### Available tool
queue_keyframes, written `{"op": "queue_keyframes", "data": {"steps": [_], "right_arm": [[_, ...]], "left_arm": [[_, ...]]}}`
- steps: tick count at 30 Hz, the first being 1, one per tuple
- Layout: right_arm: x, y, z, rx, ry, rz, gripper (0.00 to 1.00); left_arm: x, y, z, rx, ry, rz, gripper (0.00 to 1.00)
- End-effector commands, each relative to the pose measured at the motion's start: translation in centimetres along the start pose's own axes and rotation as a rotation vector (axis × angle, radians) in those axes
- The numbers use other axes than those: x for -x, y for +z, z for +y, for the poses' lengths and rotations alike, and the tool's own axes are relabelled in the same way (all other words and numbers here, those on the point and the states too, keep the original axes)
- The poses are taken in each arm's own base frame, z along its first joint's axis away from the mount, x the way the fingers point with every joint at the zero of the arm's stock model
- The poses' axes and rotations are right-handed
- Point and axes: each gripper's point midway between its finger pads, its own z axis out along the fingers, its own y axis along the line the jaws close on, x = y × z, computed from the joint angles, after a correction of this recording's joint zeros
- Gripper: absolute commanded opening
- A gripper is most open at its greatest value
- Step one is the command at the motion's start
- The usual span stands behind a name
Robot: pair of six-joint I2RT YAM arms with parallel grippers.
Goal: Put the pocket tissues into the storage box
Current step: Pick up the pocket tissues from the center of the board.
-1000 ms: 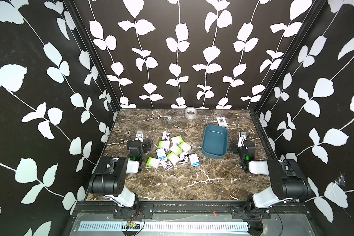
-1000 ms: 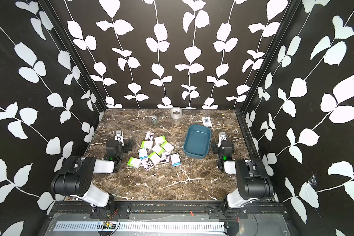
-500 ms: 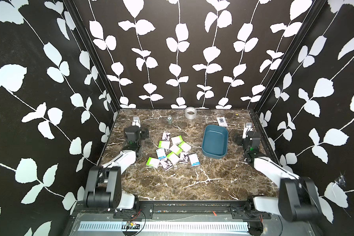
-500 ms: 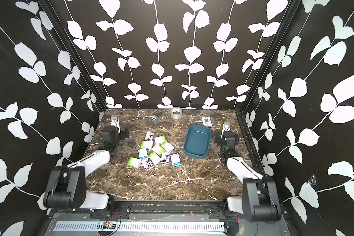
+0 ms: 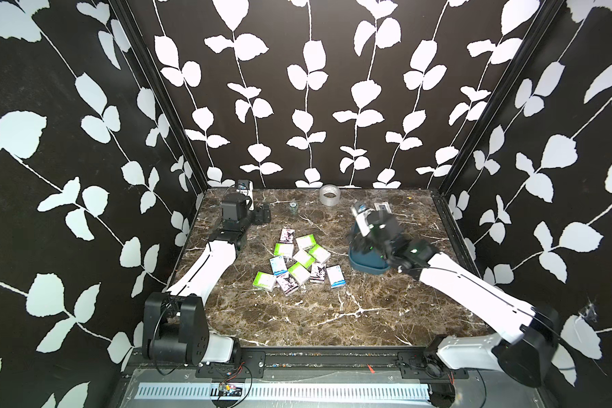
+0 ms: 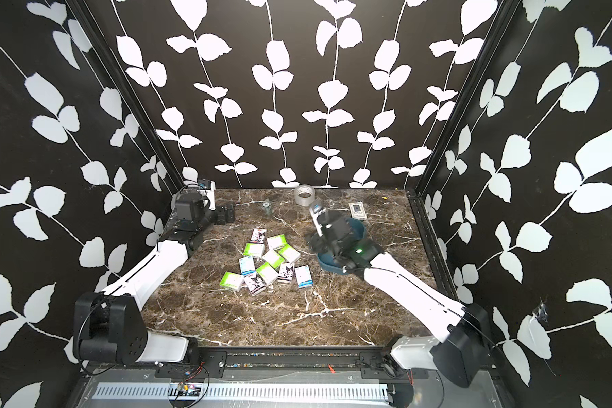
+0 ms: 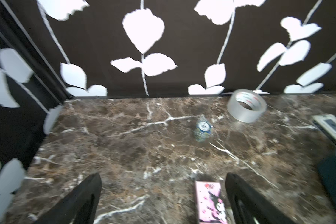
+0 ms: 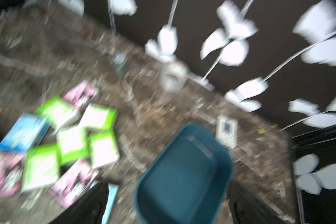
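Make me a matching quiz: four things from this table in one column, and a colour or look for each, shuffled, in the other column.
Things:
1. storage box
2. tape roll
3. pocket tissues
4. white gadget

Descriptions:
A. loose cluster of green, blue and pink
B. dark screen on its face
C. dark teal, low walls
D. greyish see-through ring

Pairs: 1-C, 2-D, 3-A, 4-B
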Motion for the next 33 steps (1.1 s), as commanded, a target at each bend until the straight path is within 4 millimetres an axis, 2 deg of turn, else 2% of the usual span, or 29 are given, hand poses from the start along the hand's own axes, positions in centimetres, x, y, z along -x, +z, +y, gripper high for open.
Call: {"op": "queue_keyframes", "data": {"steps": [1, 3, 6, 12, 15, 18, 25, 26, 27, 33], "right_arm": [[-4.8, 0.2, 4.4, 0.095, 0.021, 0.206, 0.97], [-6.5, 0.7, 7.0, 0.153, 0.047, 0.277, 0.98], [-8.5, 1.3, 9.8, 0.233, 0.083, 0.355, 0.98], [-11.5, 3.8, 13.0, 0.296, 0.118, 0.489, 0.94], [-12.2, 4.9, 13.9, 0.307, 0.110, 0.542, 0.91], [-13.1, 5.8, 13.9, 0.276, 0.090, 0.585, 0.90], [-13.7, 7.0, 12.1, 0.174, 0.068, 0.631, 0.89], [-12.8, 7.1, 12.0, 0.167, 0.071, 0.615, 0.89], [-12.7, 7.3, 11.8, 0.157, 0.073, 0.612, 0.90], [-13.4, 8.5, 10.5, 0.119, 0.109, 0.649, 0.90]], "left_arm": [[0.4, 0.0, -1.7, -0.096, -0.072, 0.009, 0.99], [0.5, 0.2, -2.0, -0.109, -0.093, -0.013, 0.99], [0.5, 0.6, -2.2, -0.111, -0.105, -0.008, 0.99], [-0.2, 1.3, -2.6, -0.117, -0.099, 0.023, 0.99], [-0.8, 1.5, -2.8, -0.119, -0.097, 0.041, 0.99], [-1.0, 1.5, -2.9, -0.117, -0.086, 0.047, 0.99], [-1.2, 1.6, -2.7, -0.105, -0.066, 0.055, 0.99], [-1.3, 1.6, -2.6, -0.104, -0.064, 0.057, 0.99], [-1.3, 1.6, -2.7, -0.104, -0.061, 0.057, 0.99], [-1.4, 1.5, -2.6, -0.098, -0.039, 0.062, 0.99]]}}
